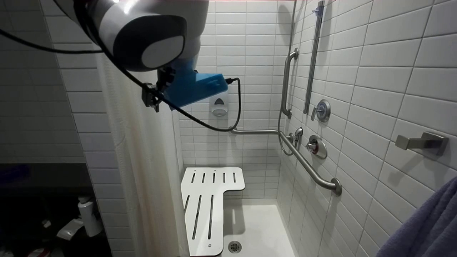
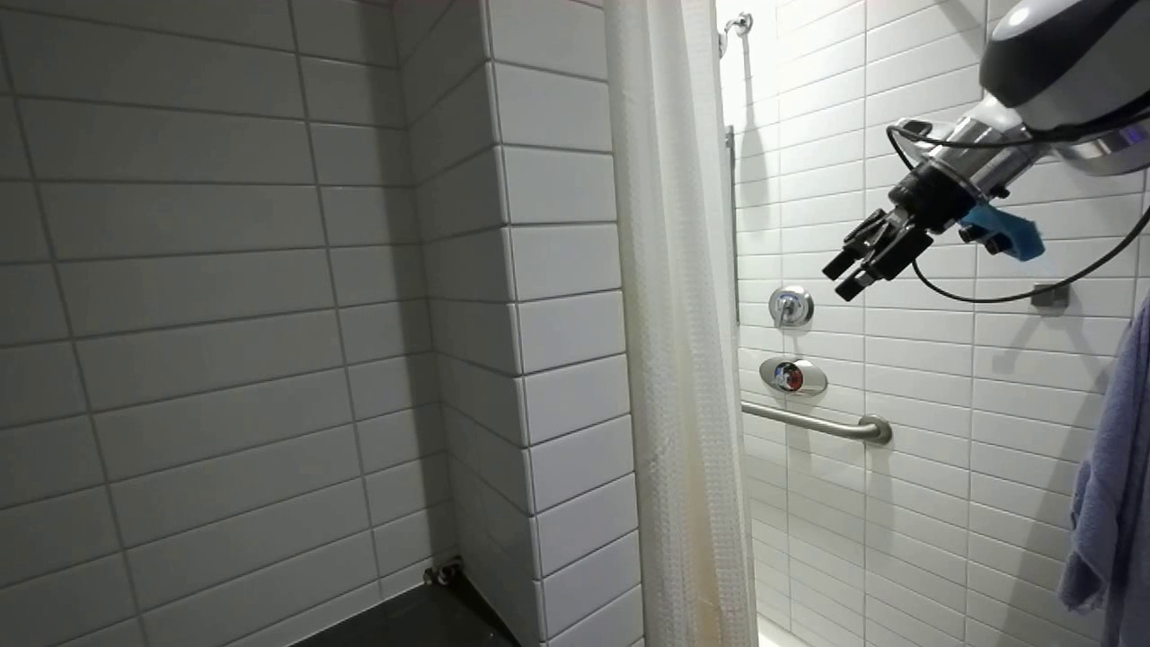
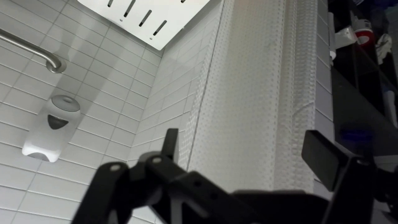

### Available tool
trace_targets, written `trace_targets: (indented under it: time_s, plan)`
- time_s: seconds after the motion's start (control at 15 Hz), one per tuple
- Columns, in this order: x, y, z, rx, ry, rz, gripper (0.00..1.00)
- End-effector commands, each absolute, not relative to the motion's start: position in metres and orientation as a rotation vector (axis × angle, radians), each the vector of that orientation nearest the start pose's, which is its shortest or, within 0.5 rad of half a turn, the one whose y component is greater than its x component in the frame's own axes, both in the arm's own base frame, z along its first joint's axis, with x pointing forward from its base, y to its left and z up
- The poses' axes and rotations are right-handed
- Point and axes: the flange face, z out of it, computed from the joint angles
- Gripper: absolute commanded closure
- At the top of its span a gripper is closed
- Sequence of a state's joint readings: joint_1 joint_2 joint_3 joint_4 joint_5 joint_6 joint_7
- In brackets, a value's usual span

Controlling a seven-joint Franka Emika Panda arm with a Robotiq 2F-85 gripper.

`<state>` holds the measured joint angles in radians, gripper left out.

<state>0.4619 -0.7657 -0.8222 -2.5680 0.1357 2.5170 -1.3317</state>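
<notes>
White rectangular wall tiles [image 2: 916, 359] are shining behind the black two-finger gripper [image 3: 244, 152], whose fingers are standing wide apart, gripping nothing yet, while the long cream textured-fabric curtain [image 1: 150, 160] is hanging ungrasped beside the white slotted shower seat [image 1: 210, 189].

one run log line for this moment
end effector: open, empty | shower curtain: hanging, beyond it in wrist view | dispenser, grab bar: wall-mounted
</notes>
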Motion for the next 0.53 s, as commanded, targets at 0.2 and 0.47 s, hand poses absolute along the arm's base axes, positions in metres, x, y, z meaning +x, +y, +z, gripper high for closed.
trace_targets:
  time_s: [0.2,0.47]
  plan:
    - [0.402,-0.172,0.494,-2.379,-1.322,-1.121,0.00]
    - [0.406,-0.173,0.498,-2.354,-1.374,-1.109,0.00]
